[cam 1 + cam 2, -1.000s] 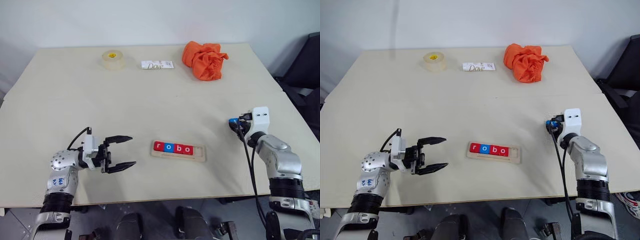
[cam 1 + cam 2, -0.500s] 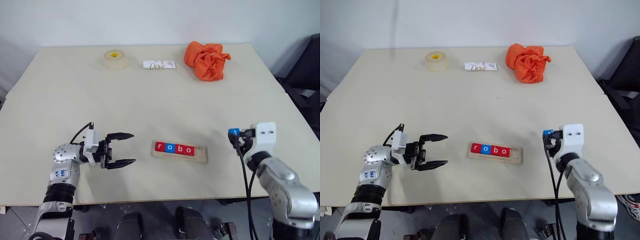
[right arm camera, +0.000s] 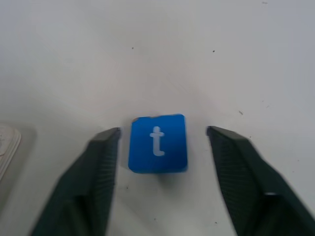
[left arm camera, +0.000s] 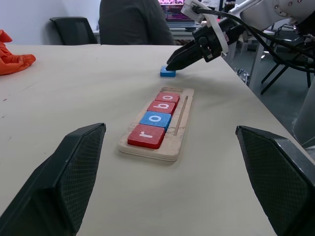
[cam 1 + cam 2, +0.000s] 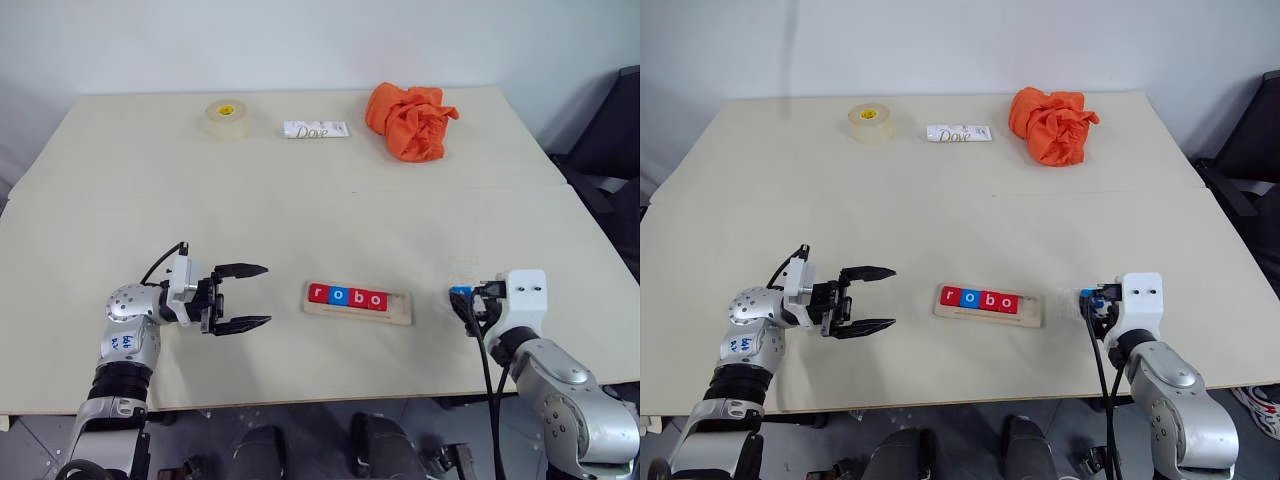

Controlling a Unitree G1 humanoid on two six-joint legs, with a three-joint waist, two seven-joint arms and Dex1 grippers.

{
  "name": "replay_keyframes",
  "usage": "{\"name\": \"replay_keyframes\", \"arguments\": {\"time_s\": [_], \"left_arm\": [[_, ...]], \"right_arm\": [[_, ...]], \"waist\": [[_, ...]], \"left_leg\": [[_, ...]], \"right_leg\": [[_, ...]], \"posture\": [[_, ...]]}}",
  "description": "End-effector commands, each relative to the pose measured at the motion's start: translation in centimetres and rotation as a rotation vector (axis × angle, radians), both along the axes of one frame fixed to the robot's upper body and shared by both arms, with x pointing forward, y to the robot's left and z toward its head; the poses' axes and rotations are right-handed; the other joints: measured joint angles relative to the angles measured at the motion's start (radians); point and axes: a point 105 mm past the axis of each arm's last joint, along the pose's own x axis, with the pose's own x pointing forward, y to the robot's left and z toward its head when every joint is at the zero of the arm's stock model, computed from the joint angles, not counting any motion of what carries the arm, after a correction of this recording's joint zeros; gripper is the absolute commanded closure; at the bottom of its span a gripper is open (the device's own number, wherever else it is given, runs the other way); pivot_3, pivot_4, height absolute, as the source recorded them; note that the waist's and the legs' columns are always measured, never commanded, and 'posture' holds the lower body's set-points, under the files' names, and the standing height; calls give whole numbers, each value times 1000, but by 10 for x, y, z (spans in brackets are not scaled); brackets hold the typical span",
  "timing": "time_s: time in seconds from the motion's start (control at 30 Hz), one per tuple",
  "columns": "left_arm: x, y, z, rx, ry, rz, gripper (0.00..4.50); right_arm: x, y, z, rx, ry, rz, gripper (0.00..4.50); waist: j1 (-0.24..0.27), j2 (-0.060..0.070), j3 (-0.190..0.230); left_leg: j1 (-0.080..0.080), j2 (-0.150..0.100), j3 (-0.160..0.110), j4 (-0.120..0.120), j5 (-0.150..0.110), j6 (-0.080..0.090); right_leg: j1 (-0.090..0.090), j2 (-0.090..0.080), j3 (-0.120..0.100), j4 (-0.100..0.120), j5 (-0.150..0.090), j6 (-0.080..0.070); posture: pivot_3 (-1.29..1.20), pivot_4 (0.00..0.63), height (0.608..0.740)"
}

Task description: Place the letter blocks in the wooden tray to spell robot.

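Showing the light, stiff t block (image 3: 158, 142) flat on the counter (image 5: 300, 210) between the right gripper's (image 3: 160, 169) open jaws, best pinched across opposite edges; left gripper (image 5: 245, 297) open, empty.

Office or lab room, black office chairs (image 4: 74, 29), seated person (image 4: 130, 22) at lit monitor (image 4: 174, 10), plain white wall (image 5: 300, 45)

A plain white wall (image 5: 300, 40) rises behind the wide beige table (image 5: 300, 200). Beyond the left pincer (image 4: 167, 162), a black chair (image 4: 74, 29) stands by a lit screen (image 4: 172, 10) (partly hidden by a seated person (image 4: 133, 22)).
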Motion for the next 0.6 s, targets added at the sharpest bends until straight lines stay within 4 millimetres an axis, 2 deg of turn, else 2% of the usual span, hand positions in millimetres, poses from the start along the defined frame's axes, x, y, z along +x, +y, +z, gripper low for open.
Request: {"name": "replay_keyframes", "arguments": {"time_s": [0.03,0.07,0.2,0.37,0.53,0.6], "left_arm": [[-2,-1,5,-1,-28,-13,0],[-2,0,5,-2,-29,-12,0],[-5,-1,4,-6,-30,-10,0],[-8,-2,4,-7,-29,-12,0],[-13,-1,2,-2,-25,-14,0],[-15,0,1,-1,-24,-9,0]], "right_arm": [[0,-3,15,-23,-63,24,180],[0,-1,17,-35,-70,52,17],[-1,5,28,-139,-76,277,17],[-1,-2,33,-279,-25,500,17],[-2,-8,29,-456,101,787,17],[4,-15,25,-529,161,868,17]], "waist": [[0,0,0],[0,0,0],[0,0,0],[1,-1,0],[-1,-1,0],[0,-2,1]], "left_leg": [[0,0,0,0,0,0],[0,0,0,0,0,0],[0,0,0,0,0,0],[0,0,0,0,0,0],[1,0,1,0,0,0],[1,0,0,0,0,0]], "right_leg": [[0,0,0,0,0,0],[0,0,0,0,0,0],[0,0,0,0,0,0],[1,0,0,-1,0,0],[1,0,0,-1,0,1],[1,0,0,-1,0,1]], "posture": [[0,150,740],[0,150,740],[0,150,740],[0,150,740],[0,150,740],[0,150,740]]}}
